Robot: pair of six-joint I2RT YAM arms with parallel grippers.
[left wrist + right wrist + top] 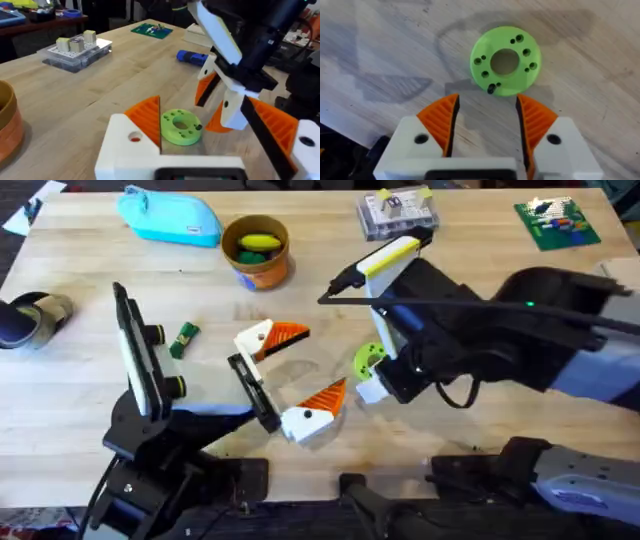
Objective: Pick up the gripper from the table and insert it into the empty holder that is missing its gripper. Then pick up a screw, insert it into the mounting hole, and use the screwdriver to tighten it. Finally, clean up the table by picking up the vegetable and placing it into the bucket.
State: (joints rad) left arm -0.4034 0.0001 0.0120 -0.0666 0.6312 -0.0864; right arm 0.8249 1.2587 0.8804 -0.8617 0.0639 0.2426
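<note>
Held right gripper (pixel 487 102) spread open above green holed disc (pixel 482 50), left gripper (pixel 320 360) parted too; judged likely screw (pixel 491 89) at disc's rim light, slippery, best pinched by head.

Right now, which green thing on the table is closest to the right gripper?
The round bright-green disc with holes, just ahead of the right gripper's open fingers; the dark-green vegetable and the green board lie farther away.

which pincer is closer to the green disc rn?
Right. The right pincer hovers open just short of the green disc. The left pincer sits open farther off, toward the table's middle.
</note>
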